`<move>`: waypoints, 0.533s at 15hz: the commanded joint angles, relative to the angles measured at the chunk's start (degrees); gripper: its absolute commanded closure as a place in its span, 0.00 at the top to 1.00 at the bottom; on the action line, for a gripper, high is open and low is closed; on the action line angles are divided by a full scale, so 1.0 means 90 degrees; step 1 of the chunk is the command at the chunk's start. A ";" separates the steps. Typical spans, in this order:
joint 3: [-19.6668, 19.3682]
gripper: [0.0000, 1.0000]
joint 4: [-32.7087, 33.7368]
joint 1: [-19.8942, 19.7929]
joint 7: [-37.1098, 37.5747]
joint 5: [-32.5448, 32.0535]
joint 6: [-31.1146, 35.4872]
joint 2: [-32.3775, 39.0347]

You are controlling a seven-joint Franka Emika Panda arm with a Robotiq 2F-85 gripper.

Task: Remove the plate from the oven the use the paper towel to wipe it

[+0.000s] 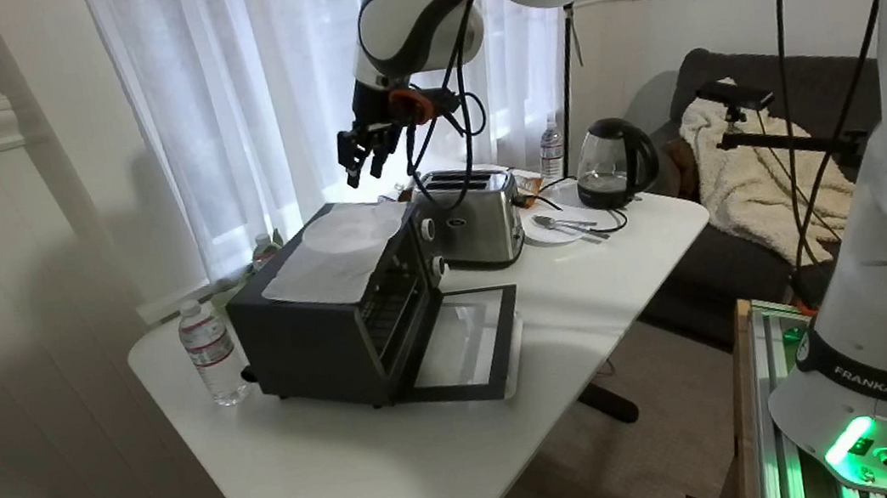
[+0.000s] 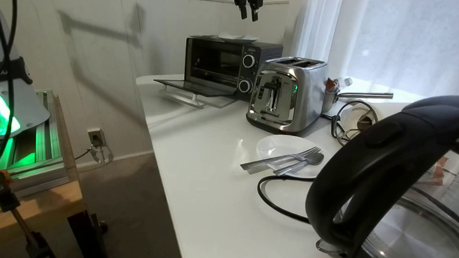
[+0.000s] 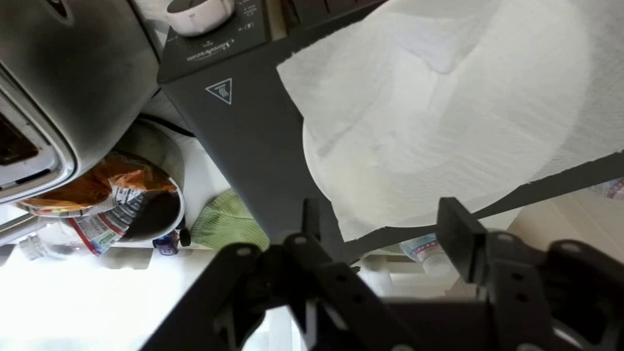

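A white paper towel [image 3: 429, 141] lies on top of the black toaster oven [image 1: 302, 345], draped over a round white plate. The plate's rim [image 3: 310, 161] shows past the towel's edge in the wrist view. The plate also shows on the oven top in an exterior view [image 2: 237, 39]. The oven door [image 1: 464, 340] is down and open; a rack [image 2: 216, 74] shows inside, and its dark depth is hard to make out. My gripper [image 1: 364, 175] is open and empty, above the oven's back edge. It also shows in the wrist view [image 3: 380, 214], fingers apart.
A silver toaster [image 2: 285, 96] stands right beside the oven. A water bottle [image 1: 213, 352] stands on its far side. Another white plate [image 1: 548, 228] with cutlery, a glass kettle [image 1: 608, 167] and cords lie farther along the white table [image 1: 405, 477]. A green cloth [image 3: 229, 219] lies behind the oven.
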 commanded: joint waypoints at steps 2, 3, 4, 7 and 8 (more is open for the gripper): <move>-0.0280 0.99 -0.0430 0.0083 0.0529 -0.0485 -0.0084 -0.0392; -0.0322 1.00 -0.0567 0.0050 0.0601 -0.0471 -0.0223 -0.0503; -0.0351 1.00 -0.0766 -0.0001 0.0589 -0.0390 -0.0417 -0.0680; -0.0534 1.00 -0.1438 -0.0092 0.0689 -0.0459 -0.0909 -0.1373; -0.0567 1.00 -0.1658 -0.0128 0.0653 -0.0407 -0.1172 -0.1643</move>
